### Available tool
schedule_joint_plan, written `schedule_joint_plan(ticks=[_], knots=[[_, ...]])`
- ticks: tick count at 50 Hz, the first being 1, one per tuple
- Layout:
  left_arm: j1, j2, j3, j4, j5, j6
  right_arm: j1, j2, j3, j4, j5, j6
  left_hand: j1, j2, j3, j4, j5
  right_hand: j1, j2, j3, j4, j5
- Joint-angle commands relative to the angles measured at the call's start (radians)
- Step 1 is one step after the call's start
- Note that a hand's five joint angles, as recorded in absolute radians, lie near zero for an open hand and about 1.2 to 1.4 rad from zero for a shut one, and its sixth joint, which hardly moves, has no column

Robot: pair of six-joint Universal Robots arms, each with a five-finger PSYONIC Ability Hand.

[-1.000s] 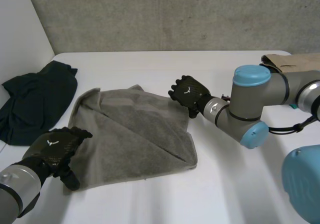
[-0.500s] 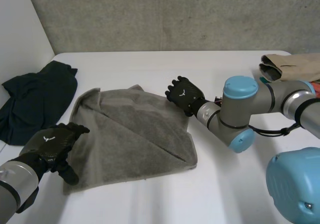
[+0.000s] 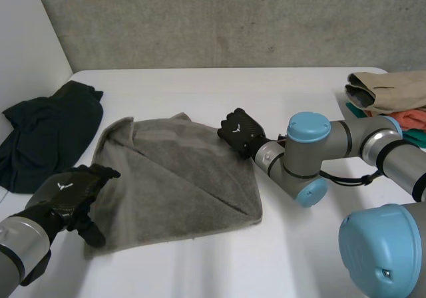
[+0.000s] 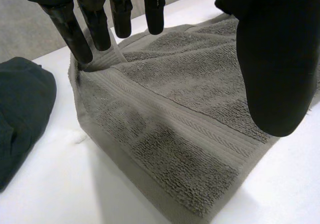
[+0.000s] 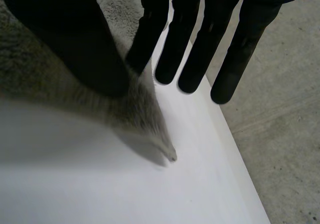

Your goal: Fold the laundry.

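A grey towel [image 3: 180, 171] lies spread on the white table [image 3: 219, 265], with a diagonal fold across it. My left hand [image 3: 66, 193] hovers at the towel's near left edge. In the left wrist view its fingers [image 4: 95, 24] and thumb [image 4: 275, 59] are straight and apart over the towel [image 4: 175, 114], one fingertip at the cloth's edge. My right hand [image 3: 241, 130] sits at the towel's far right corner. In the right wrist view its thumb [image 5: 75, 39] and one finger pinch the towel's corner [image 5: 145, 114], which stands lifted off the table.
A dark crumpled garment [image 3: 46, 132] lies at the table's left, close to my left hand, and appears beside the towel as the dark garment [image 4: 20, 114]. Folded clothes [image 3: 389, 88] are stacked at the far right. The table's far edge [image 5: 235, 144] runs just past my right fingertips.
My right hand slid left onto the towel's far right corner and closed on it. My left hand stayed almost still.
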Motion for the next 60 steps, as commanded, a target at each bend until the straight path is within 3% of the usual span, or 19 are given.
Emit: schedule_joint_plan(ticks=[1,8,14,20,25,45,60], knots=[[-0.004,-0.005,-0.012,-0.001,0.001,0.005,-0.024,-0.082,0.027,0.001,0.032,0.043,-0.043,-0.036,-0.049,-0.037,-0.051,0.326,0.315,0.323,0.333,0.350],[-0.004,-0.046,-0.009,0.000,-0.001,0.028,-0.081,-0.309,0.199,-0.077,0.065,0.320,-0.043,-0.036,-0.049,-0.037,-0.051,0.326,0.315,0.323,0.333,0.350],[-0.010,-0.138,0.008,0.006,-0.002,0.096,-0.136,-0.464,0.378,-0.071,0.059,0.314,-0.043,-0.036,-0.049,-0.037,-0.051,0.326,0.315,0.323,0.333,0.350],[-0.022,-0.250,0.035,0.025,-0.007,0.171,-0.186,-0.585,0.541,0.017,0.129,0.228,-0.002,0.005,-0.007,0.005,-0.010,0.326,0.315,0.323,0.333,0.350],[-0.018,-0.302,0.057,0.044,-0.010,0.200,-0.223,-0.628,0.626,0.044,0.160,0.196,0.104,0.111,0.099,0.110,0.096,0.326,0.315,0.323,0.333,0.350],[-0.021,-0.390,0.074,0.172,-0.021,0.215,-0.246,-0.648,0.759,-0.002,0.103,0.206,0.277,0.284,0.272,0.284,0.269,0.326,0.315,0.323,0.333,0.350],[-0.030,-0.413,0.081,0.325,-0.051,0.220,-0.236,-0.659,0.820,-0.050,0.103,0.208,0.717,0.724,0.712,0.724,0.709,0.326,0.315,0.323,0.333,0.350]])
